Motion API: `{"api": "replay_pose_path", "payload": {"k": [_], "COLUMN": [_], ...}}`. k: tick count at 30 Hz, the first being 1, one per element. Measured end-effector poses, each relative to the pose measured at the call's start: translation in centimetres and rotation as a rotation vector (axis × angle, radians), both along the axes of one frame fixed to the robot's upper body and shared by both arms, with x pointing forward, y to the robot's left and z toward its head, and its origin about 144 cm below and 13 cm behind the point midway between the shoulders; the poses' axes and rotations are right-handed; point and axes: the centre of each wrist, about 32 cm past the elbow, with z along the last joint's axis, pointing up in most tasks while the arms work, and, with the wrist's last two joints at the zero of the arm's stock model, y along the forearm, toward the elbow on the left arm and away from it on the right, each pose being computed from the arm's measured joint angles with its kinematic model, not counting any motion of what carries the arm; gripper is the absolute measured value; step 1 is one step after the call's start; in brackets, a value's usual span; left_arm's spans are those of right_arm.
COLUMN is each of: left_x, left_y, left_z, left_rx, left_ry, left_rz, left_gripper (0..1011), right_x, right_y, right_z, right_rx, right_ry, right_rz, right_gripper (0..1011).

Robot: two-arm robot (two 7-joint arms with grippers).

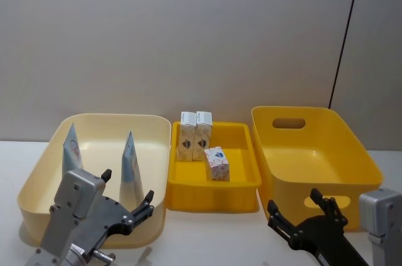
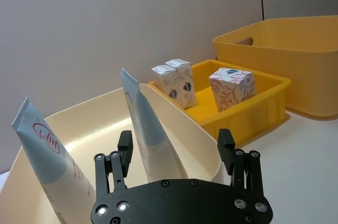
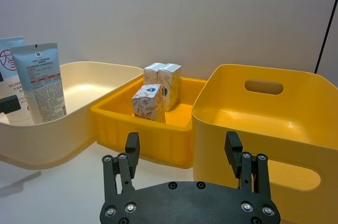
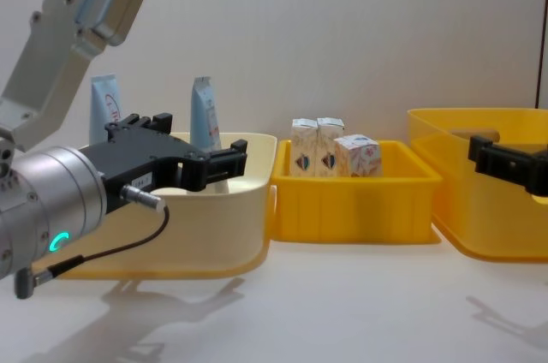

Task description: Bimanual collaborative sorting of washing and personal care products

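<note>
Hovering at the cream bin (image 2: 90, 113), the left gripper (image 2: 175, 139), fingers apart, hides the foot of one tube (image 2: 145, 123). The right gripper (image 3: 182, 142) has its fingers apart too, its arm cut off.

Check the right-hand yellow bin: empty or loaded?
Empty: the right-hand yellow bin shows a bare floor in the head and right wrist views.

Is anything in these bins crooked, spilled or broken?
Only mildly: the front carton in the middle yellow tray sits turned askew, apart from the two back cartons standing neatly side by side. Nothing looks spilled or damaged.
</note>
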Motion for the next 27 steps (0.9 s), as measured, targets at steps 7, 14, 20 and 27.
{"api": "replay_pose_path", "payload": {"k": [7, 14, 20, 27], "left_x": [0.0, 0.0, 0.0, 0.0], "left_y": [0.0, 0.0, 0.0, 0.0], "left_z": [0.0, 0.0, 0.0, 0.0], "left_rx": [0.0, 0.0, 0.0, 0.0], "left_ry": [0.0, 0.0, 0.0, 0.0], "left_rz": [0.0, 0.0, 0.0, 0.0], "left_gripper": [1000, 1000, 1000, 999], "right_x": [0.0, 0.0, 0.0, 0.0], "right_y": [0.0, 0.0, 0.0, 0.0], "right_z": [0.0, 0.0, 0.0, 0.0], "right_rx": [0.0, 0.0, 0.0, 0.0], "right_ry": [0.0, 0.0, 0.0, 0.0], "right_rz": [0.0, 0.0, 0.0, 0.0], "right_gripper": [1001, 1001, 1001, 1001]}}
